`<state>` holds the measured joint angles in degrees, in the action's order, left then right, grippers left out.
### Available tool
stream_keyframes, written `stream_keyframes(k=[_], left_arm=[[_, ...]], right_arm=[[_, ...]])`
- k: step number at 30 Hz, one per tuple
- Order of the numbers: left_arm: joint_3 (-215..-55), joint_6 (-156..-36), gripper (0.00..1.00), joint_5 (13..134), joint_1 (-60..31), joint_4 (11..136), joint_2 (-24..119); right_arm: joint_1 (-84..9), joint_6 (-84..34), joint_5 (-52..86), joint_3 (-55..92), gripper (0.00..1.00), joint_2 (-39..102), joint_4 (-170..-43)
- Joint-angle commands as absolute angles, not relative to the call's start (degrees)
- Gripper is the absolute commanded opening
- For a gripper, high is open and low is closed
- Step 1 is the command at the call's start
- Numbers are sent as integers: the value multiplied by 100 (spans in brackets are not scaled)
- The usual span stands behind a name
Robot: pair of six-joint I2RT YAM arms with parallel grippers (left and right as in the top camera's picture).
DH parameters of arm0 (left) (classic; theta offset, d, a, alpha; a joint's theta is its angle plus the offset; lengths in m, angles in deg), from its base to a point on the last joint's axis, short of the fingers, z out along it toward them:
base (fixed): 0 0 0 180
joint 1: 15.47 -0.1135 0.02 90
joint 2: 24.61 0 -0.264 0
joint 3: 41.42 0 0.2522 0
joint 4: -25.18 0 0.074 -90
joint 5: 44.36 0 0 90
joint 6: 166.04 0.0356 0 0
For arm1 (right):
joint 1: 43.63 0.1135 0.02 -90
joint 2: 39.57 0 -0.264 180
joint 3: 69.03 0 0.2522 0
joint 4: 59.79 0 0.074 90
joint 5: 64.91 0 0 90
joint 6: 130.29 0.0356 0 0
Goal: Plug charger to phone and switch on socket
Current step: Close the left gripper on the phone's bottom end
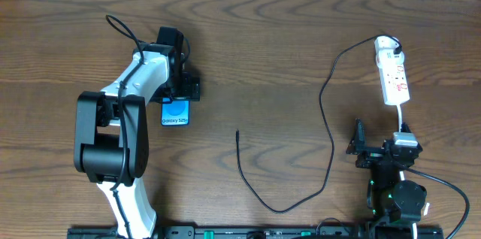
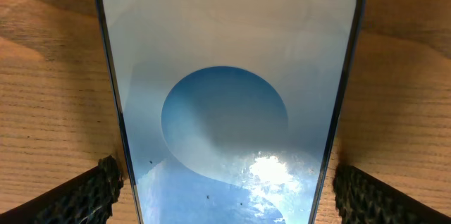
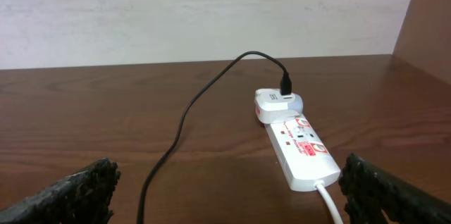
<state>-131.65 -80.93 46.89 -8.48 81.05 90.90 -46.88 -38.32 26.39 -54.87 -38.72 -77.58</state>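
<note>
My left pincer (image 2: 225, 190) straddles the phone (image 2: 225, 76) by its long edges, probably stiff and slippery; it is not clamped.

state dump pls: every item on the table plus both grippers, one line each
phone: flat, screen up and lit, no cable in it
charger: one end in adapter, free tip lying loose, apart from phone
adapter: plugged into socket's far end
socket: lying flat, switch position unreadable
left gripper: jaws straddle phone's long edges, open, not gripping
right gripper: jaws open, empty
</note>
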Motion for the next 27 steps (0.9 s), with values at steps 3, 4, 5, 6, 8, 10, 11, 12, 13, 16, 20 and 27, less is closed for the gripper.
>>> stream_keyframes(k=[3, 4, 5, 6, 8, 10, 11, 12, 13, 16, 20, 27], left_arm=[[-13027, -8086, 99, 4628, -813, 8123, 9085], [-13021, -8086, 98, 4628, -813, 8123, 9085], [-13012, -8086, 98, 4628, -813, 8121, 9085], [-13001, -8086, 99, 4628, -813, 8121, 9085], [-12933, -8086, 98, 4628, -813, 8079, 9085], [-12833, -8086, 98, 4628, -813, 7987, 9085], [-12800, -8084, 98, 4626, -813, 7963, 9085], [-12754, -8084, 99, 4626, -816, 7941, 9085], [-12750, -8084, 98, 4626, -816, 7946, 9085], [-12750, -8084, 98, 4626, -816, 7941, 9085], [-12750, -8086, 99, 4650, -813, 7937, 9085], [-12750, -8086, 98, 4650, -816, 7933, 9085]], right_arm=[[-4653, -3773, 2689, -5496, 99, -3914, -7776], [-4653, -3773, 2689, -5496, 99, -3914, -7778], [-4653, -3773, 2689, -5496, 99, -3914, -7776], [-4653, -3773, 2689, -5496, 99, -3914, -7776], [-4653, -3773, 2689, -5496, 99, -3914, -7776], [-4653, -3773, 2689, -5496, 99, -3914, -7776], [-4653, -3773, 2689, -5496, 99, -3914, -7778], [-4653, -3773, 2689, -5496, 99, -3914, -7776], [-4653, -3773, 2689, -5496, 99, -3914, -7778], [-4653, -3773, 2689, -5496, 99, -3914, -7776], [-4653, -3773, 2689, -5496, 99, -3914, -7776], [-4653, -3773, 2689, -5496, 99, -3914, -7776]])
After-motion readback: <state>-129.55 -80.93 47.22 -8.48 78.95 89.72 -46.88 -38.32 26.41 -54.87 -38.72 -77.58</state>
